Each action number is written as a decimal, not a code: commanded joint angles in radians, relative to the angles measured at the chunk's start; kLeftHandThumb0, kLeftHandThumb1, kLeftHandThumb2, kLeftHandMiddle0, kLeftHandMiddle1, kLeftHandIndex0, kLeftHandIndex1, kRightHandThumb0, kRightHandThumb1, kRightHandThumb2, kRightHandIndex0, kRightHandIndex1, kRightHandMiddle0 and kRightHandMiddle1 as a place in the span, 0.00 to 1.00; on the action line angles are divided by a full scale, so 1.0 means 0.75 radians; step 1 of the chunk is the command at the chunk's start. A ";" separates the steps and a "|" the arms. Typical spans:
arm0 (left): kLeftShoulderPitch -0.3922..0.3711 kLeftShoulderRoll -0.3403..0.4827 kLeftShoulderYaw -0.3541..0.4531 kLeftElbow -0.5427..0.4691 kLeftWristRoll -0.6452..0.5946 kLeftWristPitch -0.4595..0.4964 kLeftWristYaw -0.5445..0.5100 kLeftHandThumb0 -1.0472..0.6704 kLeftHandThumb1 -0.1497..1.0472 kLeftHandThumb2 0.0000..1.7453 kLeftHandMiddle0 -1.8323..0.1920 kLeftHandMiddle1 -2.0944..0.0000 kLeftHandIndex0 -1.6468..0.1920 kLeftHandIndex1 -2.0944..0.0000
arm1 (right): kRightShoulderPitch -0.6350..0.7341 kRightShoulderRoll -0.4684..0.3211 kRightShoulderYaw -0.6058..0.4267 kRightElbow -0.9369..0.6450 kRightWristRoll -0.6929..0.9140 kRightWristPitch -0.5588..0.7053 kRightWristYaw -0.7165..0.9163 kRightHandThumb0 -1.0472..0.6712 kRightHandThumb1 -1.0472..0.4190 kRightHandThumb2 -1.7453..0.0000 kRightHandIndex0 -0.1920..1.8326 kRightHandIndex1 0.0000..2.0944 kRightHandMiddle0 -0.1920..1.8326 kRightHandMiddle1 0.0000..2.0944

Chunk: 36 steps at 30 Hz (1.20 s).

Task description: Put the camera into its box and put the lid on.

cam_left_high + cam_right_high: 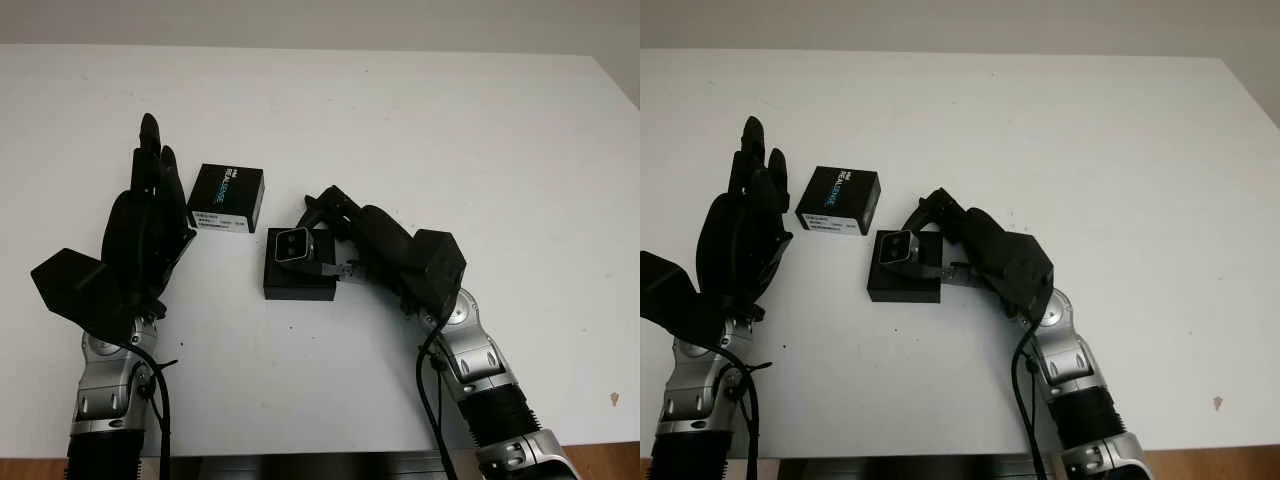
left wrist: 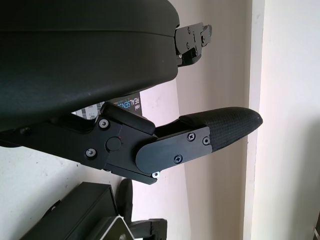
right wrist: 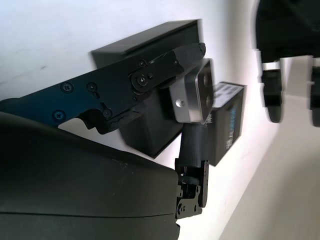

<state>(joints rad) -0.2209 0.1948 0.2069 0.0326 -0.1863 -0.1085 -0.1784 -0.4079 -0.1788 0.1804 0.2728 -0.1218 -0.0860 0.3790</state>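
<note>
A small silver camera (image 1: 292, 243) is gripped by my right hand (image 1: 325, 236), whose fingers close on its right side. It sits at the far end of the open black box base (image 1: 298, 282) near the middle of the table; I cannot tell whether it is seated inside. In the right wrist view the camera (image 3: 199, 92) shows between the fingers, over the box (image 3: 150, 135). The black lid (image 1: 227, 198), printed with blue lettering and a white label, lies flat just left of and behind the box. My left hand (image 1: 155, 165) stands open just left of the lid, apart from it.
The white table (image 1: 450, 130) stretches wide to the right and back. Its front edge runs just behind my forearms at the bottom. A pale wall borders the far edge.
</note>
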 commanded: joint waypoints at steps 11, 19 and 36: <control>0.016 0.009 0.008 -0.010 0.001 -0.011 0.003 0.17 1.00 0.41 1.00 1.00 1.00 1.00 | 0.050 -0.094 0.072 -0.119 -0.116 -0.024 0.019 0.27 0.02 0.97 0.00 0.00 0.00 0.39; 0.015 0.007 0.011 -0.004 -0.006 -0.019 -0.010 0.17 1.00 0.41 1.00 1.00 1.00 1.00 | 0.059 -0.102 0.065 -0.153 -0.111 -0.014 0.017 0.28 0.03 0.97 0.00 0.00 0.00 0.37; 0.021 0.002 0.005 -0.013 -0.002 -0.010 -0.001 0.17 1.00 0.40 1.00 1.00 1.00 1.00 | 0.102 -0.058 0.054 -0.123 -0.205 -0.206 -0.247 0.29 0.07 0.97 0.11 0.05 0.01 0.53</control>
<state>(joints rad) -0.2207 0.1943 0.2116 0.0325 -0.1871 -0.1103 -0.1772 -0.3456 -0.2254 0.2236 0.1823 -0.2653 -0.2178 0.2110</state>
